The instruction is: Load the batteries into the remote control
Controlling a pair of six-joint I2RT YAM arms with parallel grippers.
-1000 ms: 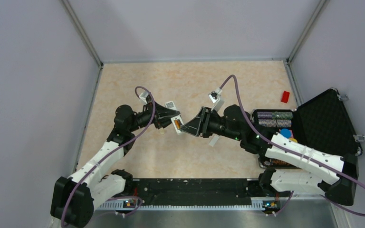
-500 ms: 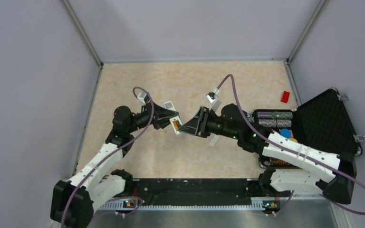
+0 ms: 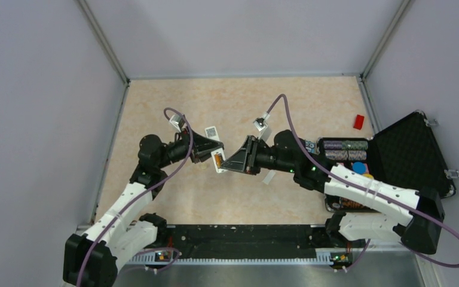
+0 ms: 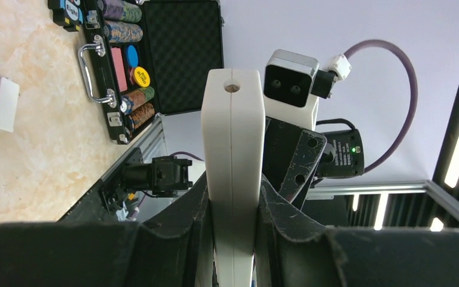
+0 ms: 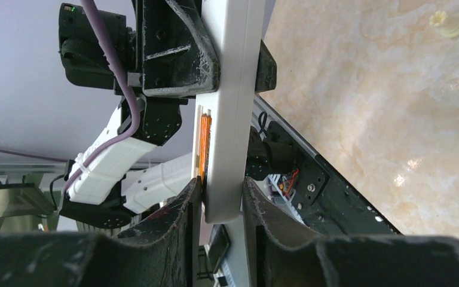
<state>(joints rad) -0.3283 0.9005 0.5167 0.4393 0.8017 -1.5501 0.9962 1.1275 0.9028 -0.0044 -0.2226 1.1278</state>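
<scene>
Top external: remote control [image 3: 218, 161] is held up off the desk [image 3: 245, 101], about mid-desk, between the two arms. Left fingers [image 3: 205, 147] are clamped on its middle from the left. Right fingers [image 3: 239, 160] are clamped on its near end from the right. The far end, with dark markings, sticks out past the left fingers. One copper-orange battery [image 3: 217, 159] shows in the recess near the near end; cannot tell whether a second one is in.

Small white flat piece [image 3: 269, 176] lies on the desk just near-right of the right fingers. Open black case [image 3: 412, 152] with chip rolls [image 3: 345, 145] sits at the right edge. Red block [image 3: 358, 121] lies far right.

Left wrist: remote control [image 4: 232, 149] seen edge-on, left fingers [image 4: 188, 209] pressed on both flat faces. White flat piece [image 4: 5, 104] lies flat on the desk, well apart from the black case [image 4: 182, 54].

Right wrist: right fingers [image 5: 179, 215] grip the end of the remote control [image 5: 230, 119], with the battery [image 5: 204, 140] in the side recess just above them. Left fingers [image 5: 173, 54] clamp higher up. Cream lump [image 5: 451, 23] on the desk, well apart.
</scene>
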